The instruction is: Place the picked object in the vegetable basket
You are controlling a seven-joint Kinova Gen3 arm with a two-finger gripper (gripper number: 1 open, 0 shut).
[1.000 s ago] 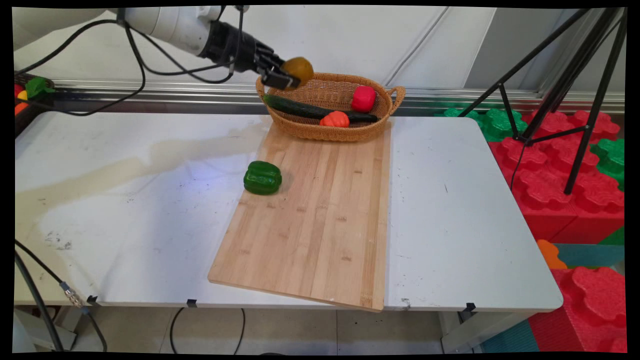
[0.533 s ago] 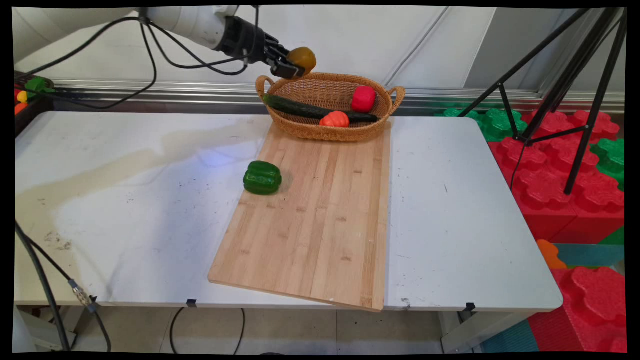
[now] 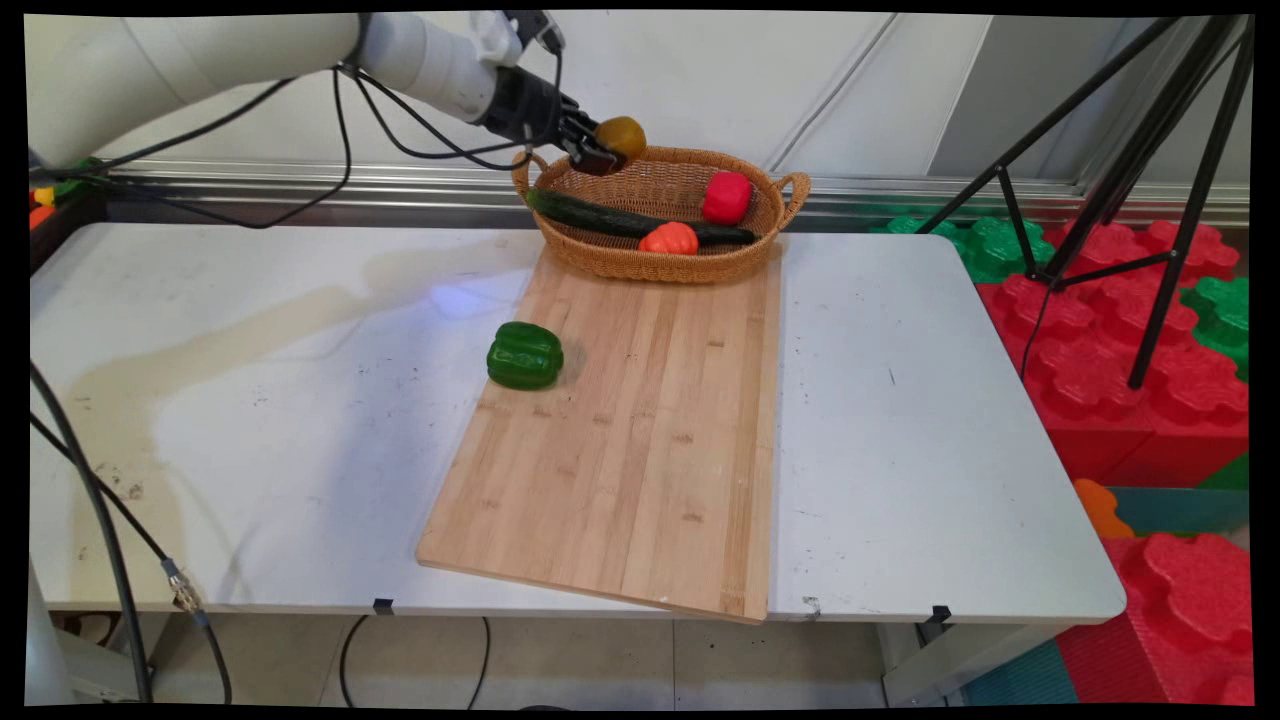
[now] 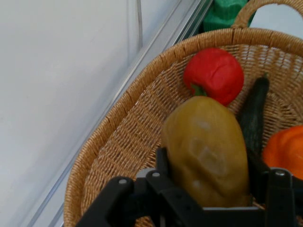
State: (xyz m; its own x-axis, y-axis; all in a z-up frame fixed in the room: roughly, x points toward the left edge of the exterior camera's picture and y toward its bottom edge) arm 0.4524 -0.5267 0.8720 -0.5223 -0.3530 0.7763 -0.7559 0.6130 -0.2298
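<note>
1. The gripper (image 4: 208, 189) is clamped on a lumpy, brownish-yellow potato (image 3: 621, 135), whose lower end is hidden behind the black linkage in the hand view.
2. The potato hangs above the left end of the oval woven wicker basket (image 3: 600, 255), just inside its rim.
3. In the basket lie a long dark cucumber (image 3: 590, 213), partly covered by a ribbed orange vegetable (image 3: 669, 238), and a smooth red pepper (image 3: 727, 196).
4. Near of the basket, a glossy, lobed green pepper (image 3: 525, 355) sits on the left edge of the pale bamboo cutting board (image 3: 640, 440).
</note>
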